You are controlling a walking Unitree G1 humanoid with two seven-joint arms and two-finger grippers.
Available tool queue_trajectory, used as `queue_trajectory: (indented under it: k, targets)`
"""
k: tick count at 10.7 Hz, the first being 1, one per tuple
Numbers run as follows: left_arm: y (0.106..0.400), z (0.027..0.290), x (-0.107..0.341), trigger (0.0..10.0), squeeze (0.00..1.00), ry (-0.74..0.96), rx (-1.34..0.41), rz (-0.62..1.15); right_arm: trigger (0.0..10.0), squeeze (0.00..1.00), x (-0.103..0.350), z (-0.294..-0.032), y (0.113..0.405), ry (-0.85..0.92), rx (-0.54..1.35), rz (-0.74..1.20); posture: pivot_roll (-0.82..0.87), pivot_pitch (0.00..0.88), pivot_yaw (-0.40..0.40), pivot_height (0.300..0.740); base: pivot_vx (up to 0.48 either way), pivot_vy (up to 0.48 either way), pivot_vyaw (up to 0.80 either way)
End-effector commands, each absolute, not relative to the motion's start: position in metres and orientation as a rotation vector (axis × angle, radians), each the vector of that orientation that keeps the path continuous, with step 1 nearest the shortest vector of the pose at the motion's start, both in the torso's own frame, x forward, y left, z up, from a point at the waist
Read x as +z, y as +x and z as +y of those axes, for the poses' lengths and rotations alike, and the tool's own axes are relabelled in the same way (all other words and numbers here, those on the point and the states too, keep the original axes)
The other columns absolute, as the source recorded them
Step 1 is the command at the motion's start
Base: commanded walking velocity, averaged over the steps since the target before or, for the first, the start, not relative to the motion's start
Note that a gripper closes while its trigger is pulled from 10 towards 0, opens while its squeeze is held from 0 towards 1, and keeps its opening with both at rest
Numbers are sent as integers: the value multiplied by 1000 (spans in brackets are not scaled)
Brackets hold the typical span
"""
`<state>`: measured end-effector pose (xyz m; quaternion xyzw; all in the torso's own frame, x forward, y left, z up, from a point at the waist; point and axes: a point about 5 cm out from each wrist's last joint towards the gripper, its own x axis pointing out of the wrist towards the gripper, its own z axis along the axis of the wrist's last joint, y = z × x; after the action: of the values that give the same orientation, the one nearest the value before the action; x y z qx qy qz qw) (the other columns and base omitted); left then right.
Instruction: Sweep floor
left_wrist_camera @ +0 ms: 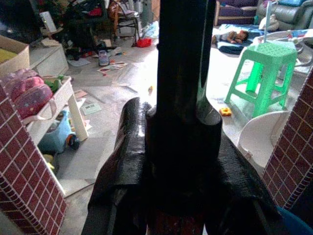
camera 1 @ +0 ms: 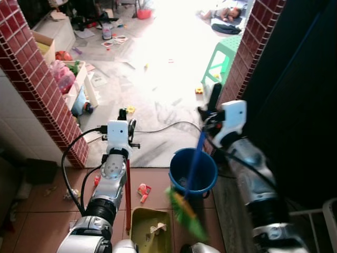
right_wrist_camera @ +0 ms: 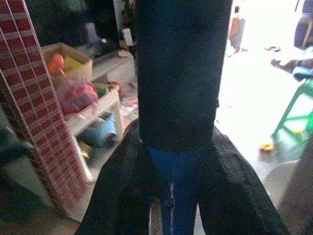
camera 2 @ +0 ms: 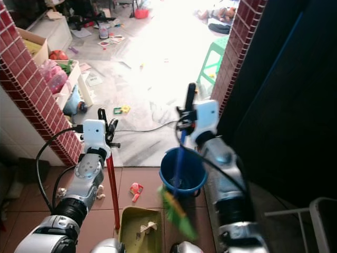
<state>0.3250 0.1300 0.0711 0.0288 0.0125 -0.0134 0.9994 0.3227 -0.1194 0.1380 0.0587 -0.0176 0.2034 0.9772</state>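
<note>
The right tool (camera 1: 209, 112) pinches the blue broom (camera 1: 194, 167); its green bristles hang near the blue bucket (camera 1: 179, 171). The left tool (camera 1: 125, 117) pinches the red dustpan handle (camera 1: 128, 190), left of the broom.

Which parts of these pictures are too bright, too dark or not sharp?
Left eye view: the far floor is washed out by glare, and the right side is nearly black. Right eye view: the green broom head is smeared. Left wrist view: the dustpan handle between the jaws is a dark shape against a bright room. Right wrist view: the blue broom handle is soft and out of focus.
</note>
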Motion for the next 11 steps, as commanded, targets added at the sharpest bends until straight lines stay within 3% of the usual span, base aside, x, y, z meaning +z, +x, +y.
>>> queue_trajectory:
  k: [1, 4, 7, 11]
  targets:
    - [330, 129, 80, 10000, 0, 55, -25, -7, 10000, 0, 152, -118, 326, 274, 390, -58, -35, 0, -8, 740, 0, 0, 0]
    - [331, 131, 80, 10000, 0, 49, -12, -8, 10000, 0, 156, -133, 333, 334, 327, -42, -36, 0, -12, 740, 0, 0, 0]
    - [331, 134, 81, 10000, 0, 49, -6, -12, 10000, 0, 150, -147, 330, 51, 339, -76, -36, 0, -12, 740, 0, 0, 0]
    - [331, 143, 82, 10000, 0, 59, 9, -12, 10000, 0, 125, -159, 327, -9, 304, -23, -29, 0, -6, 740, 0, 0, 0]
